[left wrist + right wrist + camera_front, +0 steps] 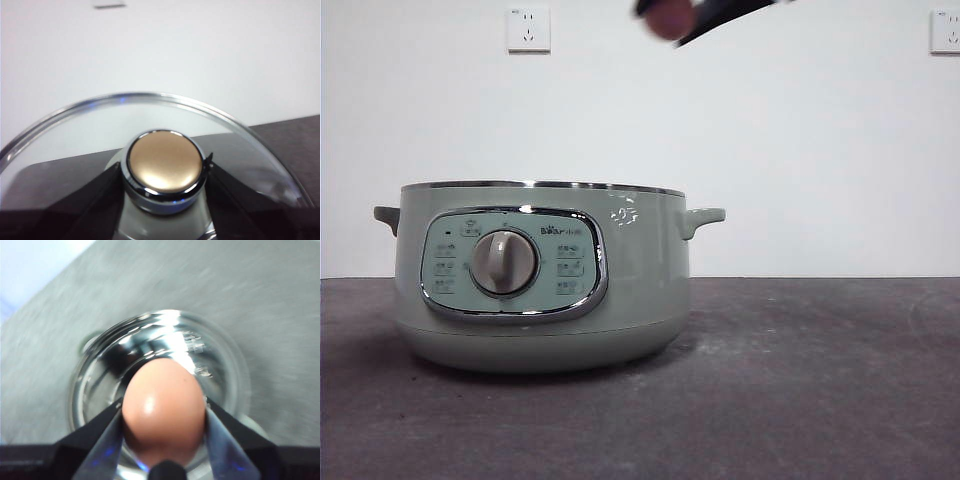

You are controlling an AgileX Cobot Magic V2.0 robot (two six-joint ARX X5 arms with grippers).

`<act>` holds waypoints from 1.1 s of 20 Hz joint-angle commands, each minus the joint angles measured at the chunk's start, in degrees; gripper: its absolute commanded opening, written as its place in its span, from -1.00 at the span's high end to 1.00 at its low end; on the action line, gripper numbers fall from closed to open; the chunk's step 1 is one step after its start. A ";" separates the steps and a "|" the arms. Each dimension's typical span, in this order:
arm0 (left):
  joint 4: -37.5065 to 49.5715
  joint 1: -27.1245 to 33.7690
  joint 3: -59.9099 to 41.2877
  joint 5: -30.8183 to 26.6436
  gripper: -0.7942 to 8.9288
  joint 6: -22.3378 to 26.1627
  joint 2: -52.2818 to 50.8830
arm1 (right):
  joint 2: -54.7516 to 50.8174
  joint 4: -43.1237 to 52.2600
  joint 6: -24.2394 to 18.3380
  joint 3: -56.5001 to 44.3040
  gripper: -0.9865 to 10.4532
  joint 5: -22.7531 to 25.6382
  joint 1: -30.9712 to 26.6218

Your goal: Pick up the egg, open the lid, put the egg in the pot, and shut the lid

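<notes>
The pale green pot (540, 280) stands on the dark table, left of middle, with its top open. My right gripper (164, 426) is shut on the reddish-brown egg (164, 397) and holds it high above the pot's shiny open inside (150, 337). In the front view the egg (670, 18) shows at the top edge, above the pot's right side. My left gripper (165, 182) is shut on the knob (165, 167) of the glass lid (75, 130), which looks golden here, and holds the lid up in front of the white wall. The lid is out of the front view.
The pot's control panel with its grey dial (504, 262) faces the front camera. Two stubby handles (704, 217) stick out at the sides. Wall sockets (528, 29) sit on the white wall behind. Dark table (820, 380) stretches to the pot's right.
</notes>
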 commanded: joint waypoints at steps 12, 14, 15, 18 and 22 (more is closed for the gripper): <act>-7.45 0.02 0.85 -3.96 0.85 0.92 -6.47 | 35.58 -10.12 -10.51 25.09 0.85 0.42 4.50; -7.56 0.02 0.85 -3.93 0.85 0.92 -6.45 | 37.66 -10.08 -10.73 25.09 0.85 0.52 4.61; -7.54 0.02 0.85 -3.93 0.85 0.92 -6.34 | 38.51 -10.01 -11.34 25.09 0.85 0.52 4.61; -7.63 0.02 0.85 -3.89 0.85 0.92 -5.97 | 40.81 -10.01 -12.87 25.09 0.85 2.80 4.63; -8.00 0.02 0.85 -3.85 0.85 0.92 -5.14 | 41.59 -10.78 -13.53 25.09 0.81 3.08 4.83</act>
